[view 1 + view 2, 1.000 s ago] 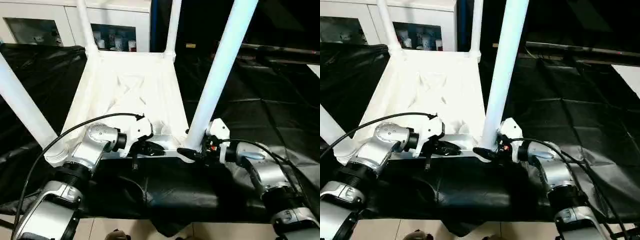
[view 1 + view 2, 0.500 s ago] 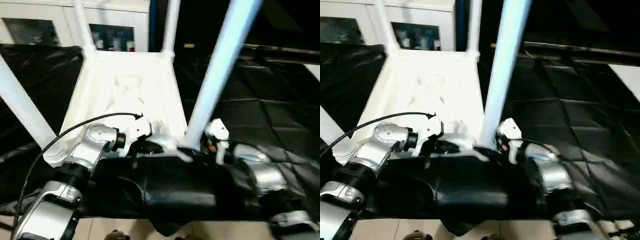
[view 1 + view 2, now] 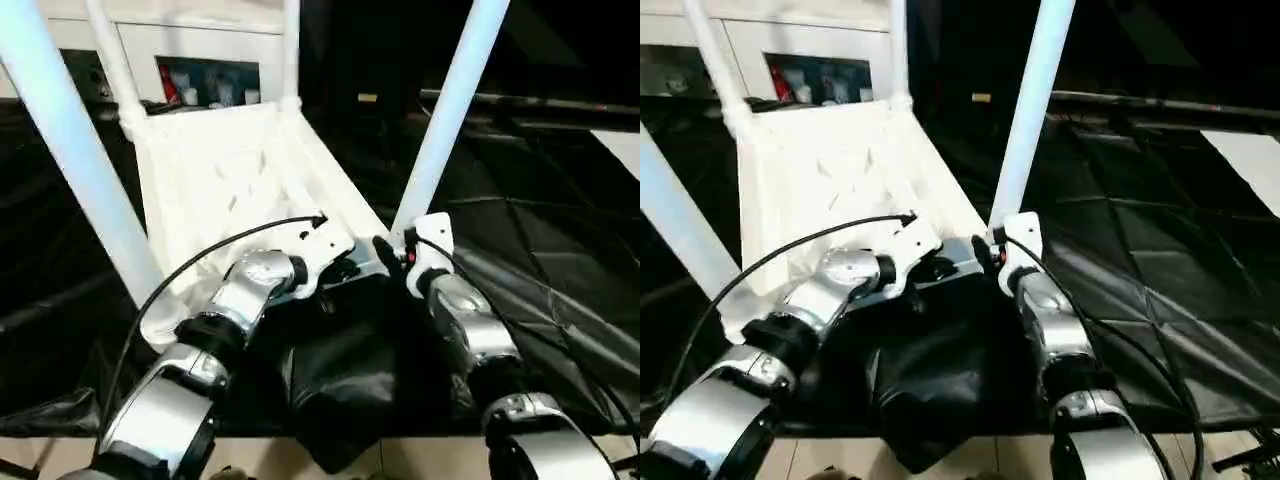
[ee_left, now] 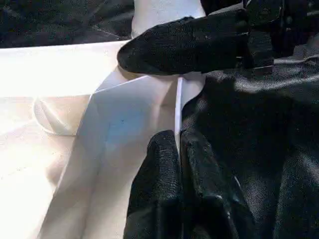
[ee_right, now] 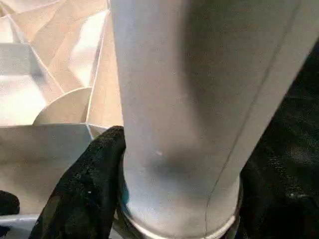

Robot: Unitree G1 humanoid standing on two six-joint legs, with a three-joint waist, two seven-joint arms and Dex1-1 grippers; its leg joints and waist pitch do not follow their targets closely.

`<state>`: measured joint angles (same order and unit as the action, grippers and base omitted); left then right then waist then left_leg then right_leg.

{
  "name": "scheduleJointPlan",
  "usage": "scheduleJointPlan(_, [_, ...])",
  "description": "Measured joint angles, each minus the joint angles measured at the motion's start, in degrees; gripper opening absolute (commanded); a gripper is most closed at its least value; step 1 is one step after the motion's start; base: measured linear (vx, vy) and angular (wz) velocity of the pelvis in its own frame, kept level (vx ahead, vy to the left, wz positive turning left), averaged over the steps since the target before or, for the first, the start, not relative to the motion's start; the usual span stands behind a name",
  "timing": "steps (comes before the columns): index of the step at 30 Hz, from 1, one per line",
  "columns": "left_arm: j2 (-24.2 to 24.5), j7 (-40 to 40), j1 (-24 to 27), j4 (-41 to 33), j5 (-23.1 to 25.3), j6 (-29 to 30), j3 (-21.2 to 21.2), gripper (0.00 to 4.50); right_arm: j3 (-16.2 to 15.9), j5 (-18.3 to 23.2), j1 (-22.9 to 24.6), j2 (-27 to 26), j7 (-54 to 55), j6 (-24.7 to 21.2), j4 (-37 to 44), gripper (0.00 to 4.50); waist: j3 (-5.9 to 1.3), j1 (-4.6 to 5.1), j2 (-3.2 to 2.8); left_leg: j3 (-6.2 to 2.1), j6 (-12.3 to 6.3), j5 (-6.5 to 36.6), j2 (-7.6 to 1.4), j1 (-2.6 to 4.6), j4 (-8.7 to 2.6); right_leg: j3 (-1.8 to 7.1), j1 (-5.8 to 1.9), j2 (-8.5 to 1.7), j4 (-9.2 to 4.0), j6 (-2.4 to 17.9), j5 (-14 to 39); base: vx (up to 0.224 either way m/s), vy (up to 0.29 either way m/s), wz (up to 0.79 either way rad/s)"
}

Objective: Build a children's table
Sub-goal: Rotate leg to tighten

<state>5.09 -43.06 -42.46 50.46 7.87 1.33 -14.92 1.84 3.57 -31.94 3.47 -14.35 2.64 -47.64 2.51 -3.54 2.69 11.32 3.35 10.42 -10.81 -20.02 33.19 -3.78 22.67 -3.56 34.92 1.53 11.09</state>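
- L arm: silver forearm runs from 7 o'clock corner of head view up toward centre; black cable loops over the wrist.
- Left claw (image 3: 350,272): fingers (image 4: 159,169) pressed tight together, pinching the thin near rim of the tabletop (image 3: 230,170), one finger each side of the edge.
- R arm: forearm rises from 5 o'clock toward centre, white wrist housing uppermost, cable trailing back along it.
- Right claw (image 3: 392,256): set at the foot of the near right leg (image 3: 440,120), jaws spread about the tube; one finger (image 5: 89,189) lies against the leg's side just above the socket collar.
- Both claws near each other, at 12 o'clock from the forearms.
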Motion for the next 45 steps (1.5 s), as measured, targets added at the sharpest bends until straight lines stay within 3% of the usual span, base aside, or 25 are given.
scheduleJointPlan(2, [0.19, -0.29, -0.02, -0.01, 0.29, -0.43, 0.00, 0.00, 0.00, 0.02, 0.01, 0.10, -1.47, 0.83, -0.30, 3.43, 0.02, 0.01, 0.04, 0.00, 0.00, 0.00, 0.00, -0.04, 0.00, 0.00, 0.02, 0.00, 0.00, 0.00, 0.00, 0.000, 0.000, 0.00])
scheduleJointPlan(4, [1.01, -2.03, 0.01, -0.20, 0.11, -1.14, 0.00, 0.00, -0.40, 0.34, 0.08, 1.52, -5.63, 0.65, 0.01, 3.82, 0.06, 0.16, 0.06, 0.01, 0.00, 0.01, 0.00, -0.08, -0.01, 0.00, 0.08, 0.00, -0.01, 0.01, -0.01, 0.000, 0.000, 0.00])
scheduleJointPlan(8, [4.32, -7.49, 1.05, -1.89, -1.55, -2.16, 0.48, 0.00, -3.31, 1.18, 1.53, 5.65, -17.97, 0.05, 3.01, 3.82, 0.14, 0.16, -0.02, 0.00, -0.01, -0.01, -0.14, -0.12, -0.22, -0.07, 0.23, 0.12, 0.03, 0.04, -0.03, 0.000, 0.000, 0.00])
scheduleJointPlan(10, [6.77, -12.25, 2.23, -3.53, -2.66, -3.42, 0.48, 0.00, -5.61, 1.69, 3.49, 9.16, -26.24, 0.11, 6.37, 3.82, 0.19, -0.19, -0.09, -0.02, -0.01, -0.01, -0.18, -0.13, -0.32, -0.15, 0.26, 0.14, 0.03, 0.20, -0.07, 0.000, 0.000, 0.00])
scheduleJointPlan(15, [11.29, -21.64, 4.61, -7.48, -5.02, -4.01, 0.50, 0.00, -7.80, 4.67, 6.65, 14.47, -39.69, -2.77, 12.93, 3.82, 0.26, -0.90, -0.04, 0.03, -0.04, 0.01, -0.17, -0.29, -0.36, -0.15, 0.34, 0.12, -0.07, 0.25, -0.03, 0.000, 0.000, 0.00])
scheduleJointPlan(20, [13.90, -28.25, 6.65, -11.45, -6.78, -2.26, 0.09, 0.00, -9.70, 6.00, 7.87, 16.38, -46.76, -4.95, 16.61, 3.82, 0.33, -1.65, -0.03, 0.07, -0.02, 0.05, -0.19, -0.30, -0.35, -0.15, 0.39, 0.12, -0.05, 0.26, -0.02, 0.000, 0.000, 0.00])
scheduleJointPlan(29, [14.95, -30.40, 7.83, -14.10, -7.67, -0.14, -0.05, 0.00, -10.22, 7.43, 8.35, 16.29, -48.36, -7.66, 18.87, 3.68, 0.44, -1.73, 0.00, 0.07, -0.01, 0.05, -0.19, -0.34, -0.32, -0.15, 0.41, 0.11, -0.04, 0.25, -0.01, 0.000, 0.000, 0.00])
scheduleJointPlan(30, [15.00, -30.41, 8.02, -14.43, -7.72, -0.02, -0.05, 0.00, -10.21, 7.44, 8.57, 16.31, -48.36, -7.86, 19.26, 3.39, 0.44, -1.74, 0.00, 0.07, -0.01, 0.06, -0.19, -0.34, -0.33, -0.15, 0.41, 0.11, -0.04, 0.24, 0.00, 0.000, 0.000, 0.00])
scheduleJointPlan(38, [15.06, -30.04, 8.39, -14.86, -7.67, -0.07, -0.05, 0.00, -10.08, 7.27, 9.37, 15.61, -46.49, -8.63, 20.02, 2.78, 0.43, -1.69, 0.01, 0.07, 0.00, 0.05, -0.18, -0.29, -0.32, -0.14, 0.38, 0.11, -0.03, 0.24, 0.00, 0.000, 0.000, 0.00])
scheduleJointPlan(41, [14.59, -27.80, 8.45, -14.56, -7.20, -0.50, 0.08, 0.00, -9.22, 7.08, 9.46, 14.07, -43.06, -8.70, 19.54, 2.73, 0.42, -1.54, 0.03, 0.06, 0.02, 0.05, -0.17, -0.25, -0.26, -0.11, 0.35, 0.11, 0.00, 0.26, -0.04, 0.000, 0.000, 0.00])
scheduleJointPlan(45, [10.30, -18.72, 6.39, -10.92, -3.92, -1.12, 0.06, 0.00, -5.84, 6.28, 8.52, 10.60, -31.80, -8.86, 16.11, 2.72, 0.33, -1.18, 0.16, 0.05, 0.04, 0.02, -0.17, -0.03, -0.01, -0.06, 0.12, 0.10, 0.01, 0.03, 0.02, 0.000, 0.000, 0.00])
